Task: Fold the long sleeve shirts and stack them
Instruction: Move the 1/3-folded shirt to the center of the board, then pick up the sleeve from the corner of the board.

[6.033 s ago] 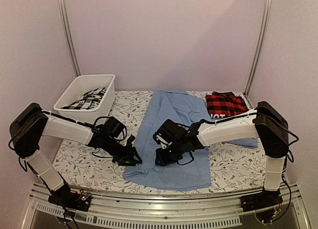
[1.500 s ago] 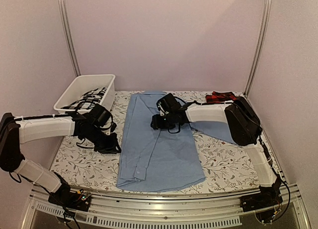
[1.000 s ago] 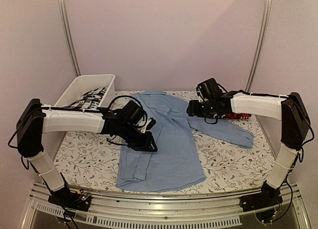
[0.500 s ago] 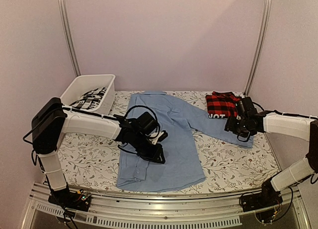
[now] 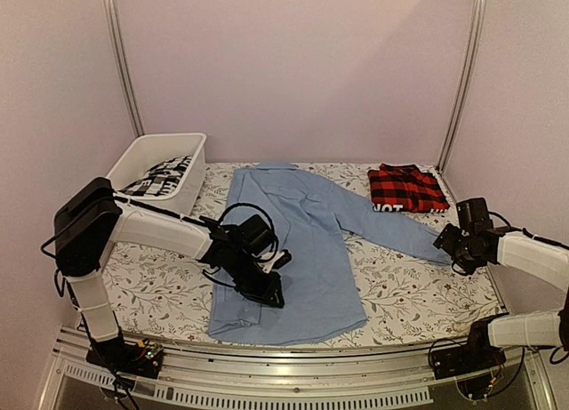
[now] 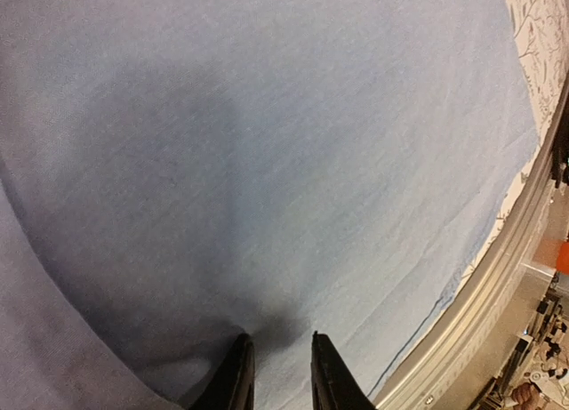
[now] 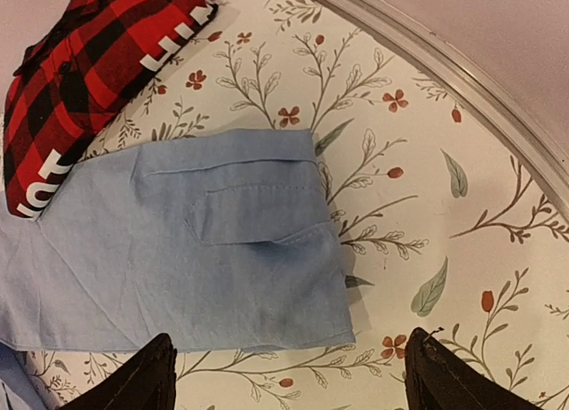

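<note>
A light blue long sleeve shirt [image 5: 302, 223] lies flat along the middle of the table, one sleeve stretched out to the right. Its cuff [image 7: 258, 250] lies flat just ahead of my right gripper [image 7: 292, 339], which is wide open and empty at the sleeve's end [image 5: 447, 243]. My left gripper [image 5: 269, 294] rests low on the shirt's body [image 6: 267, 161]. Its jaws [image 6: 280, 337] stand a narrow gap apart, tips down on smooth cloth, nothing pinched. The red-and-black plaid shirt [image 5: 407, 188] sits folded at the back right, also seen in the right wrist view [image 7: 89, 54].
A white bin [image 5: 151, 141] holding black-and-white cloth [image 5: 162, 174] stands at the back left. The floral table cover [image 5: 409, 294] shows right of the shirt. A metal rail [image 5: 284, 374] runs along the near edge, close to the shirt's hem [image 6: 498, 321].
My right gripper travelled right and nearer along the sleeve to its cuff, let go and opened wide; the sleeve now lies stretched out. My left gripper slid a little nearer over the shirt.
</note>
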You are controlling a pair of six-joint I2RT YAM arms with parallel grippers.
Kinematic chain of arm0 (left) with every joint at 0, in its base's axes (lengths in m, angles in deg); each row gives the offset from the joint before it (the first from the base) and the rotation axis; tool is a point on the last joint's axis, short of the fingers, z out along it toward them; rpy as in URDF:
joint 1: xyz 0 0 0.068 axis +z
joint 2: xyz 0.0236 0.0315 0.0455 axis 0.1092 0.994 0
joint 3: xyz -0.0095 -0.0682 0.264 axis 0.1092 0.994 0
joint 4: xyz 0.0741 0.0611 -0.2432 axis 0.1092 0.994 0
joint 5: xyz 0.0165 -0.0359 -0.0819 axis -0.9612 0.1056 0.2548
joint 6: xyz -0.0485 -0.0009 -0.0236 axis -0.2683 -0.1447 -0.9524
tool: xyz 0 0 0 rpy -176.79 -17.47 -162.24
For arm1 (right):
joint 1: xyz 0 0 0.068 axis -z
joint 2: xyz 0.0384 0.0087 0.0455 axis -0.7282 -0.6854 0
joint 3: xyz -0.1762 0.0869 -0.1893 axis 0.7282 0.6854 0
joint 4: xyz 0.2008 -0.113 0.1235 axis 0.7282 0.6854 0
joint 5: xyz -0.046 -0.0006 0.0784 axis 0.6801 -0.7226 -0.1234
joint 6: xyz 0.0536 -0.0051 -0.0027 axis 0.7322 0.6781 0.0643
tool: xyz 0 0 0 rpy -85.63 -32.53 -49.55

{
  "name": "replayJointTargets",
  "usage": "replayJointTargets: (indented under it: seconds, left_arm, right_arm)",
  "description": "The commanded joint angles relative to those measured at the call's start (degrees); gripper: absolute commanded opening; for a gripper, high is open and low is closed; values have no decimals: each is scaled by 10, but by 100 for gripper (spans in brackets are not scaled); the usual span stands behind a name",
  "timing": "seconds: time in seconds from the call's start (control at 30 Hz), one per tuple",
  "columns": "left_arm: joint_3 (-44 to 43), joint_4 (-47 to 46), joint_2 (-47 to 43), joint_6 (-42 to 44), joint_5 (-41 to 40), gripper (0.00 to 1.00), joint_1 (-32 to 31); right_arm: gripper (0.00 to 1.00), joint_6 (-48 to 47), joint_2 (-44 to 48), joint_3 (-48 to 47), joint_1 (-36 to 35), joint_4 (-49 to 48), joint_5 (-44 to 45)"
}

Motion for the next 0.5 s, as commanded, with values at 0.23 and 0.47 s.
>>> replayJointTargets:
  seconds: [0.23,0.47]
  left_arm:
    - [64,19,-24,-4,-4,23,-7]
    - [67,29,-42,-1,-14,23,-7]
  right_arm:
    - [81,23,-70,60,87,-138,-134]
    - [69,24,-133,47,91,-177,-149]
